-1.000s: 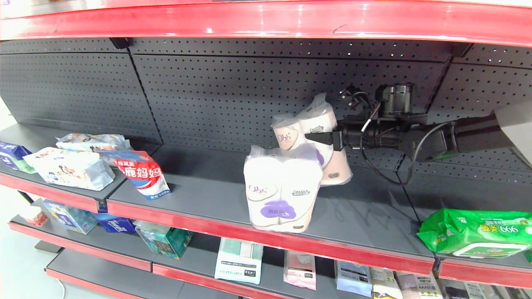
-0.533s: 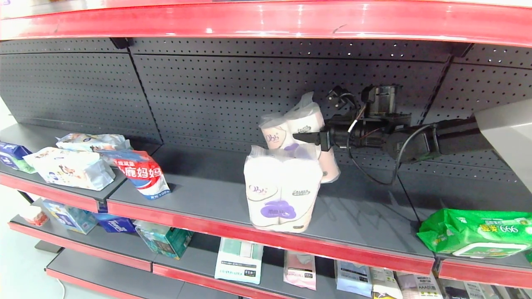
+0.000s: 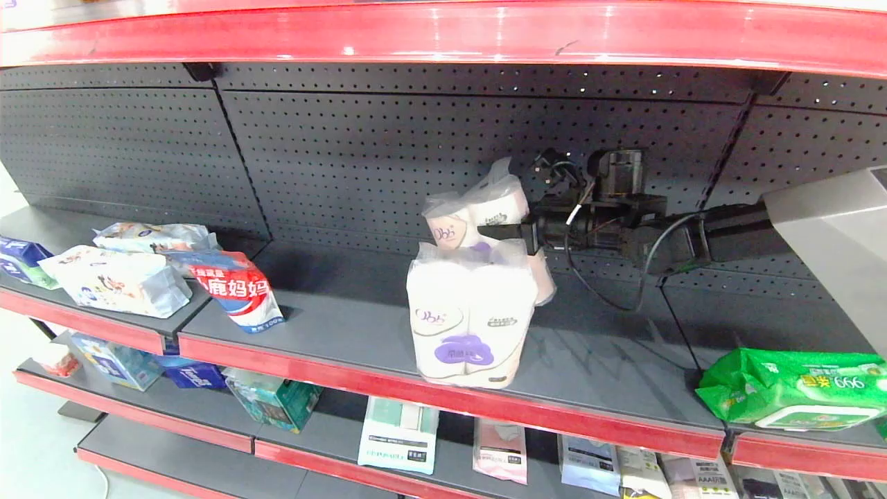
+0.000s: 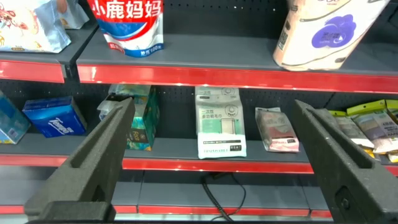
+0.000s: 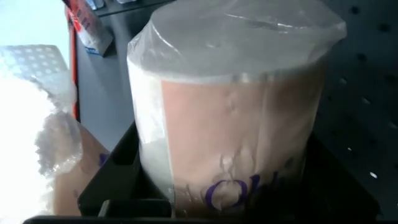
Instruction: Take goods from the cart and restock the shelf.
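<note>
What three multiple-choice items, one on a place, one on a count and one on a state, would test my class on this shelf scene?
1. Where does the green pack lie?
A) the shelf's right end
B) its left end
C) on the floor

2. How many toilet-roll packs show at that shelf?
A) one
B) two
C) four

3. What state is the right gripper in?
A) open, empty
B) shut on a roll pack
C) holding a bag

Key: A, it lies at the far right. B, the front roll pack stands at the edge, with the held roll pack behind it. B, its fingers flank the held roll pack.
</note>
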`<state>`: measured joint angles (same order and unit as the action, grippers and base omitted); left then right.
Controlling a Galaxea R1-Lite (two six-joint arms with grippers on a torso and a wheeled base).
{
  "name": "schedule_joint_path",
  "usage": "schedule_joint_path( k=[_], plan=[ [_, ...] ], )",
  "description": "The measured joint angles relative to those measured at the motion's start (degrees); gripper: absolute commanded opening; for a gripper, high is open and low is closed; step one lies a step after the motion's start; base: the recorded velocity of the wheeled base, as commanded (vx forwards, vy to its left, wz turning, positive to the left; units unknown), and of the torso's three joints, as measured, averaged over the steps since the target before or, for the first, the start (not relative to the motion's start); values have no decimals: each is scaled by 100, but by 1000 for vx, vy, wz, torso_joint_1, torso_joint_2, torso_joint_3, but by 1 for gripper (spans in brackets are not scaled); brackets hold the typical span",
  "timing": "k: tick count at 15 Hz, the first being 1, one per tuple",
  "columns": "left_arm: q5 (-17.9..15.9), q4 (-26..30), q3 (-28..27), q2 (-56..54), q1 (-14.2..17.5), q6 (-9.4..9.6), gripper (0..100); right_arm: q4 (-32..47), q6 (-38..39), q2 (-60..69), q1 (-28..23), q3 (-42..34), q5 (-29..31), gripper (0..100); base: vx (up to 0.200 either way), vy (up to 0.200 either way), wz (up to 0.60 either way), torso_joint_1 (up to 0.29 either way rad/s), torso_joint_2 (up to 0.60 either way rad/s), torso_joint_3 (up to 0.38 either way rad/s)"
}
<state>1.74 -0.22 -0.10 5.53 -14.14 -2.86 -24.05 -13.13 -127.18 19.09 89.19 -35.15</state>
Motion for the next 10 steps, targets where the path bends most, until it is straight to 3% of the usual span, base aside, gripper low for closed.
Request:
schedule_joint_path(
  k=[10],
  plan=[
    [0,0,0,0,0,0,100,18,-294,-160,-289,-197,-144,0,0,0,0,0,0,0]
  ],
)
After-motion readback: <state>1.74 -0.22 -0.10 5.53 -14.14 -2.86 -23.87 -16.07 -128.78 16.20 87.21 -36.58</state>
